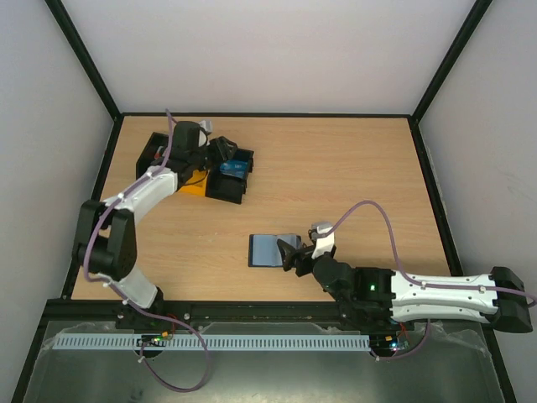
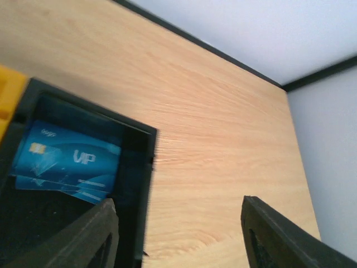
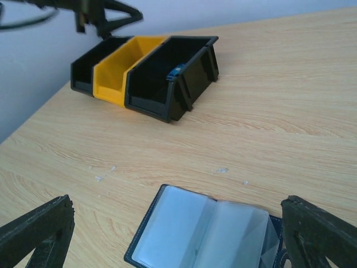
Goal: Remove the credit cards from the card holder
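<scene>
- Two blue credit cards (image 2: 67,162) lie overlapped in a black bin (image 2: 136,167); the left wrist and top views show their faces, one printed "VIP", while the right wrist view catches just a blue sliver at that bin's rim
- Left gripper (image 2: 177,204) hangs over the bin's edge, its fingers (image 2: 95,237) spread apart with nothing between them
- Card holder (image 3: 201,234) lies open and flat on the table (image 1: 352,168), near the front edge around the middle; the right wrist view shows its clear pockets, which from above read as a plain grey-blue patch
- Right gripper (image 3: 175,202) is at the holder's right edge, fingers wide apart and empty
- Bare wood stretches between the holder and the bins, and across the right and back of the table; black rails (image 1: 424,168) line its edges
- Beside the first bin stand a yellow bin (image 3: 120,67) and a second black bin (image 3: 89,61); from above the left arm (image 1: 143,189) covers part of them
- Whether any card sits in the holder's pockets cannot be told, and its near edge is cut off in the right wrist view
</scene>
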